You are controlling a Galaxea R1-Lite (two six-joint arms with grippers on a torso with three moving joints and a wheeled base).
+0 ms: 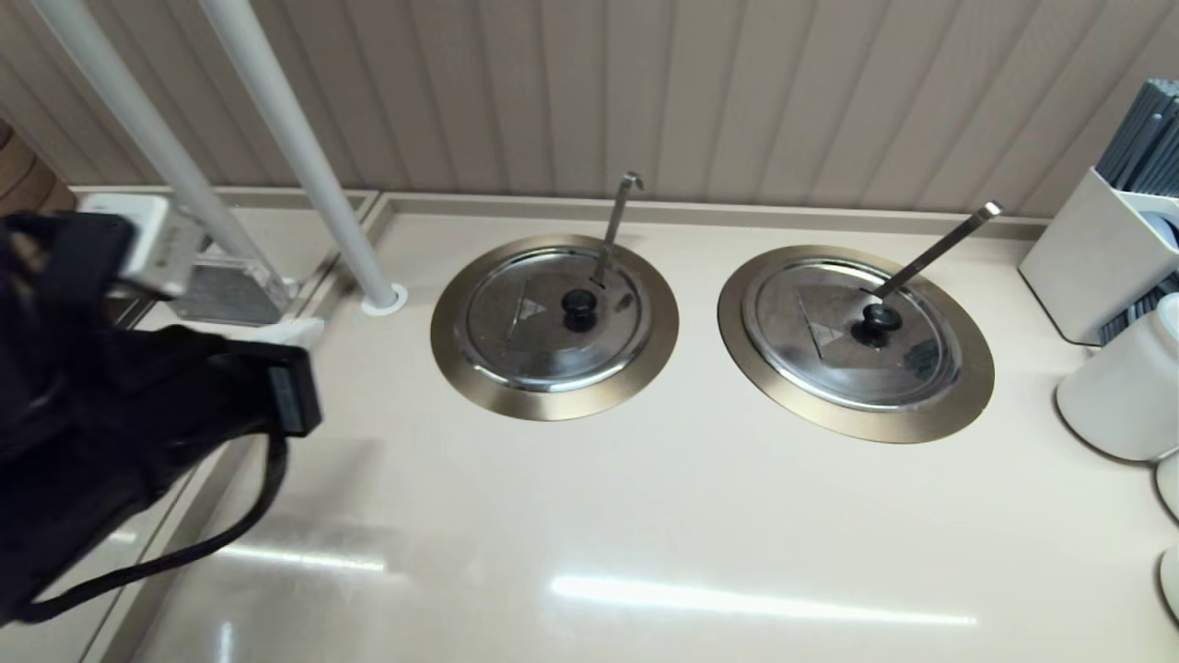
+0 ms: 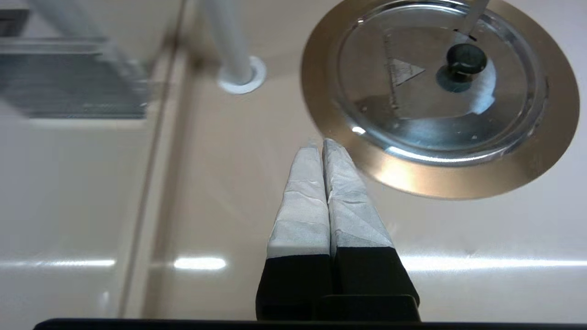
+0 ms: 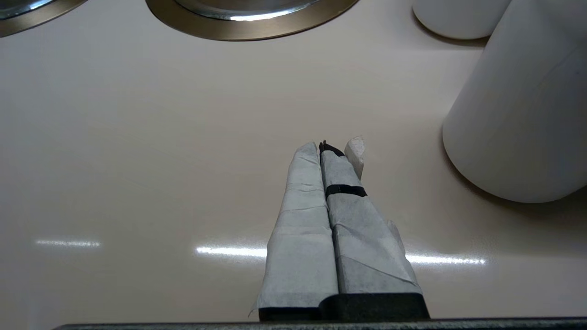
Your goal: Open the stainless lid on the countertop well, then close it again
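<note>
**Stainless lid sits shut on its well, both grippers off it**

Stainless lid (image 1: 553, 319) lies flat in the countertop well (image 1: 474, 373), the left one of two set flush in the beige counter (image 1: 645, 516). Its black knob (image 1: 579, 308) stands at the centre, a small triangular mark (image 1: 527, 309) beside it, and a thin hook-tipped ladle handle (image 1: 618, 221) rises through the notch toward the back wall. To the right sits the twin lid (image 1: 852, 333), with a straight ladle handle (image 1: 935, 249) angling up and to the right.

From where I stand, the left arm hangs over the counter's left edge, well apart from the lid. In its wrist view, the left gripper (image 2: 320, 147) has its taped fingers pressed together, holding nothing, tips just short of the bronze rim ring (image 2: 440, 181). The right gripper (image 3: 323, 147) appears only in its own wrist view: fingers closed against each other, empty, above bare counter, near a white cylindrical container (image 3: 523, 119).

A white pole (image 1: 304, 157) meets the counter left of the well. A white holder with dark sticks (image 1: 1096, 253) stands at far right.
</note>
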